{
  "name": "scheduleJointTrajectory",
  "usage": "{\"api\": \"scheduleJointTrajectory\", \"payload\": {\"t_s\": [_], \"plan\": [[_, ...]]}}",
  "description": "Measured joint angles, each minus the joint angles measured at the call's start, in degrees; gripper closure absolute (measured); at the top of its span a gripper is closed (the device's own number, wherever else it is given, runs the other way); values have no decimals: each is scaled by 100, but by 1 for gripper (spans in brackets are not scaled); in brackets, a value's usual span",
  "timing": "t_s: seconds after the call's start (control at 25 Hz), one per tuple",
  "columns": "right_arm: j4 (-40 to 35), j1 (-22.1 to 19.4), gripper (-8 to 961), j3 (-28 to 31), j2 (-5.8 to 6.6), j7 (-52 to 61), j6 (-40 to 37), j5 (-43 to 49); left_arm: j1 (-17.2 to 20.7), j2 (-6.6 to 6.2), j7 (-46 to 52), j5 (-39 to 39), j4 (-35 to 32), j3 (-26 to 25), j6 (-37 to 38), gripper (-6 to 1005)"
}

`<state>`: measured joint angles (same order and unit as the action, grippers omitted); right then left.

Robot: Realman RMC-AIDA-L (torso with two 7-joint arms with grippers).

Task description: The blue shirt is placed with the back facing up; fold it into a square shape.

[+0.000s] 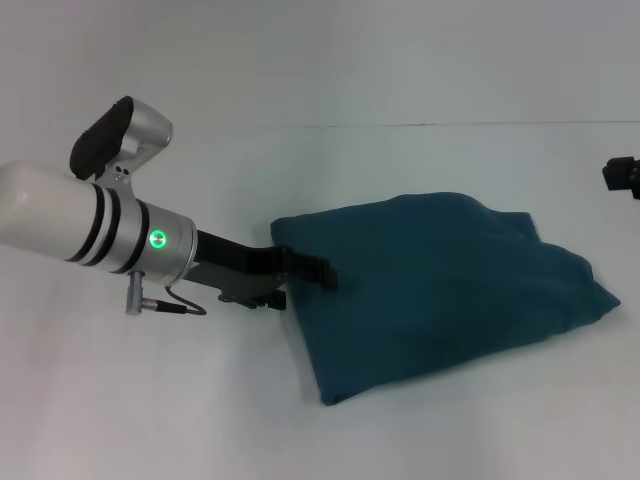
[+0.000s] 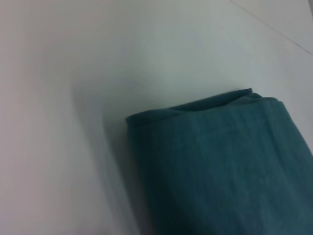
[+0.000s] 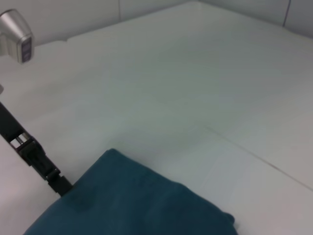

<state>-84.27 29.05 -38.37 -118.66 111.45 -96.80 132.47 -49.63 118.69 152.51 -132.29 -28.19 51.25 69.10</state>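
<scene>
The blue shirt (image 1: 440, 290) is seen already folded into a longish, uneven shape that tapers to a point at the right, lying on the white table (image 1: 420, 170). The left gripper (image 1: 322, 270) is laid against the shirt's left edge; its fingers are wide apart. Only a dark part at the far right of the shirt, well apart from it, is shown of the right gripper (image 1: 622, 176). Any remaining tidying is best done by pressing the left edge gently, so the layers are not dragged. Stacked folds are visible at one corner.
</scene>
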Motion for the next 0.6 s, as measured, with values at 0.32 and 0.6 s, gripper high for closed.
{"api": "scheduleJointTrajectory", "payload": {"t_s": [0.32,0.6], "plan": [[54,80,843,-23,-19,59,69,85,-107,40,14,-5,173,213,-232,111],[64,131,513,-27,1,117,282,159,-235,141,-21,6,165,457,-170,111]]}}
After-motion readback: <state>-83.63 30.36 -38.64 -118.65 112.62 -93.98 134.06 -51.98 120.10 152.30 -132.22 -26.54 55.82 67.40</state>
